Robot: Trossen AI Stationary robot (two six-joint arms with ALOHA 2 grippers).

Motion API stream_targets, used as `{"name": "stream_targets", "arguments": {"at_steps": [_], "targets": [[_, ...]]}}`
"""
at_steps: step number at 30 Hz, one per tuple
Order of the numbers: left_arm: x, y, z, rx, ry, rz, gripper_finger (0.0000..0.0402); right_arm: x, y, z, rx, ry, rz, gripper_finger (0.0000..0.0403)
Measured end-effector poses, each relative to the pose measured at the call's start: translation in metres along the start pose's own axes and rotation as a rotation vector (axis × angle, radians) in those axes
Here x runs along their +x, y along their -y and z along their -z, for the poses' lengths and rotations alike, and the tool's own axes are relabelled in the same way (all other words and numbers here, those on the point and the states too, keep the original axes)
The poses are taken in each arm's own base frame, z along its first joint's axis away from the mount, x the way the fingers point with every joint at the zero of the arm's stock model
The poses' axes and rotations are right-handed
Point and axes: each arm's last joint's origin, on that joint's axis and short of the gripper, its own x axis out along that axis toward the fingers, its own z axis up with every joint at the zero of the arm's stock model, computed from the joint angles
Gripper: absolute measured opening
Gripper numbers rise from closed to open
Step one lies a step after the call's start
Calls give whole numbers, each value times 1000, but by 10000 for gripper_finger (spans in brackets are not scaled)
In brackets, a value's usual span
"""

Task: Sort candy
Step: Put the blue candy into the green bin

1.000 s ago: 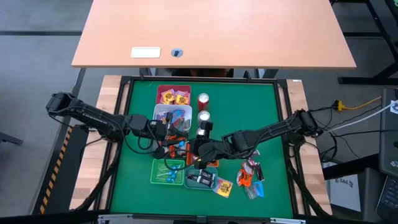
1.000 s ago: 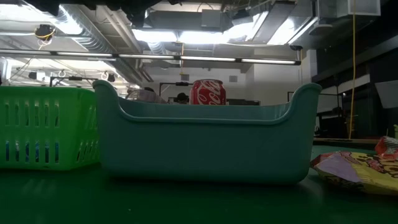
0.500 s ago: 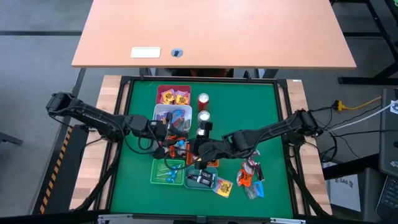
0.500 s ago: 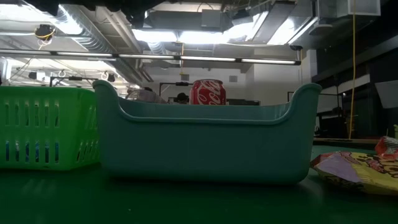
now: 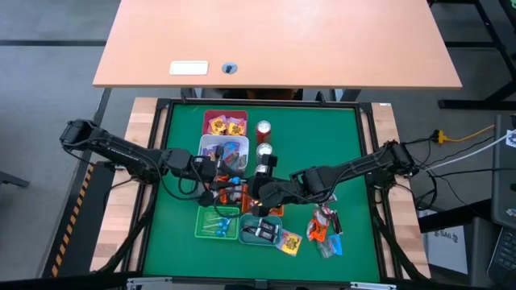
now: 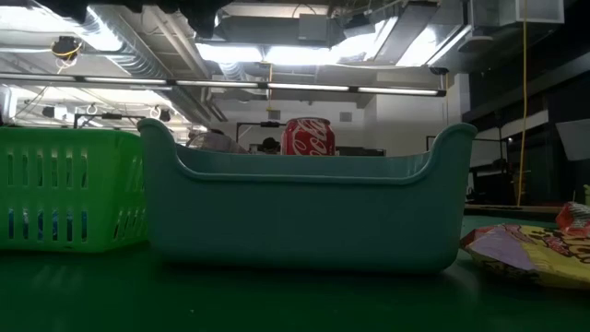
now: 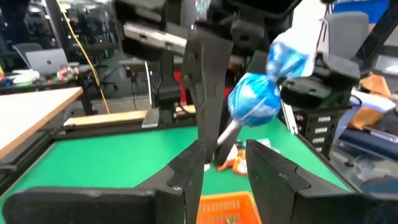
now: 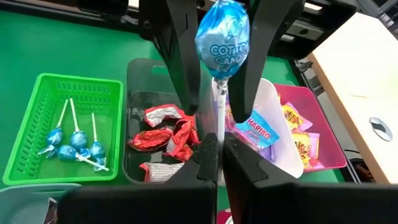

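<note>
Right gripper (image 5: 260,192) shifted slightly, jaws clamping lollipop (image 8: 222,38) stick, head upward; left gripper (image 7: 219,163) jaws apart.

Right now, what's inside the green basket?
The green basket holds several blue lollipops, sticks pointing various ways. In the right wrist view none of its corners is cut off by the gripper body, so nothing lying there is hidden.

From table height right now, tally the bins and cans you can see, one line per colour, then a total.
Green bin: 1
Teal bin: 1
Red can: 1
Total: 3
</note>
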Motion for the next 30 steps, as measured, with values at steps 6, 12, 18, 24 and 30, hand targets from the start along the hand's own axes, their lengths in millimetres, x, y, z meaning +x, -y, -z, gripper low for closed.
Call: {"name": "stream_targets", "arguments": {"at_steps": [6, 12, 18, 24, 30], "targets": [[0, 0, -5, -4, 53, -2, 114, 0, 0, 0, 1, 1, 1, 10], [0, 0, -5, -4, 55, -3, 114, 0, 0, -2, 10, 17, -1, 10], [0, 0, -7, -6, 69, -4, 86, 0, 0, -2, 10, 16, -1, 10], [0, 0, -7, -6, 74, -4, 24, 0, 0, -2, 10, 16, 0, 10], [0, -1, -7, -6, 74, -6, 6, 0, 0, -2, 10, 16, -1, 10]]}}
